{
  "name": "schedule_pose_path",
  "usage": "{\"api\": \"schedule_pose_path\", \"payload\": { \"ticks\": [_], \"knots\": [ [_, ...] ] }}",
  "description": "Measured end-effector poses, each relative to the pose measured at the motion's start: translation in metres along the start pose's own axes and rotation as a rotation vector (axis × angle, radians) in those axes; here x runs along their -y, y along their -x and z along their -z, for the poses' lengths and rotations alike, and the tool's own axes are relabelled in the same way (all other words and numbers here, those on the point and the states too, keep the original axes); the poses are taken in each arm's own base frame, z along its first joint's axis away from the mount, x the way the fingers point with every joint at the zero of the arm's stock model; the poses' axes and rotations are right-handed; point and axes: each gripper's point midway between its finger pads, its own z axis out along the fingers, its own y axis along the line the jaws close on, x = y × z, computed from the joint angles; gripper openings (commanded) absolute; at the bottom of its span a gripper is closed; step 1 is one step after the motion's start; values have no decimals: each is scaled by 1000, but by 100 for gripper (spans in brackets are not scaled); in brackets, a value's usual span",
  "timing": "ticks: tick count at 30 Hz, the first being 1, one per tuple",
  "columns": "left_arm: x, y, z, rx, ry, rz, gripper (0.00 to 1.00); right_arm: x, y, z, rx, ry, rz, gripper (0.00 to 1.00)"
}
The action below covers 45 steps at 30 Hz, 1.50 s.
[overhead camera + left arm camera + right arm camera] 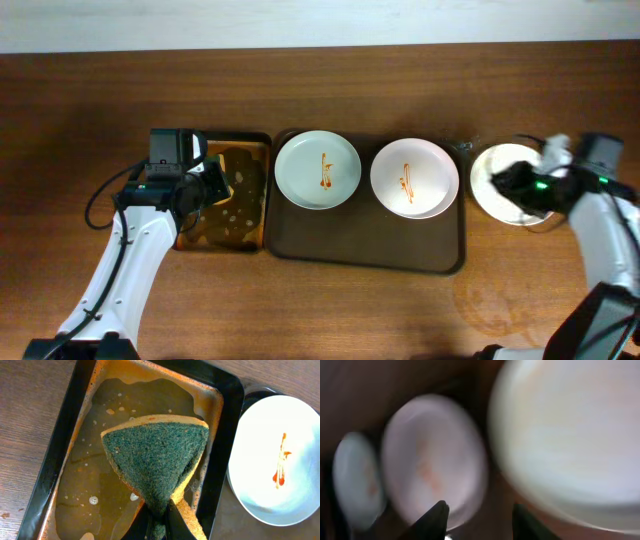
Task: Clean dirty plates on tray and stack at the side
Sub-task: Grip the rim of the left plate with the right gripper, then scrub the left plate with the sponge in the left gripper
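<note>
Two white plates with orange-red sauce squiggles, one on the left (318,170) and one on the right (414,177), lie on the dark brown tray (370,245). A third, plain plate (500,185) lies on the bare tabletop right of the tray. My left gripper (160,522) is shut on a green-yellow sponge (157,460) and holds it over the small black tray (80,475); the left sauced plate (277,460) shows beside it. My right gripper (479,512) is open and empty above the plain plate (570,435). The right wrist view is blurred.
The small black tray (235,215) with yellowish liquid sits left of the brown tray. Bare wood tabletop (330,310) lies in front. A wet ring mark (495,295) shows at the front right.
</note>
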Motion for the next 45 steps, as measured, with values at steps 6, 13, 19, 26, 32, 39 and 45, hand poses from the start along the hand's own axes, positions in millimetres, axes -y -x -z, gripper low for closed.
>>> {"api": "schedule_pose_path", "payload": {
  "ticks": [6,13,19,26,32,39,45],
  "knots": [
    [0,0,0,-1,1,0,0,-119,-69,-45,-155,87,307,40],
    [0,-1,0,-3,1,0,0,-177,-108,-100,-157,88,284,40],
    [-1,-2,0,-9,3,1,0,-171,-140,-160,-233,39,133,32],
    [-1,-2,0,-9,3,1,0,-164,-149,-162,-274,-5,66,6],
    [18,-8,1,-44,-102,-1,0,-153,-159,-152,-326,-45,147,4],
    [96,-40,7,-106,-301,-159,0,-122,-165,-132,-349,-207,174,4],
    [147,-70,-22,-200,-411,-164,0,-117,-167,-127,-362,-232,196,4]
  ]
}}
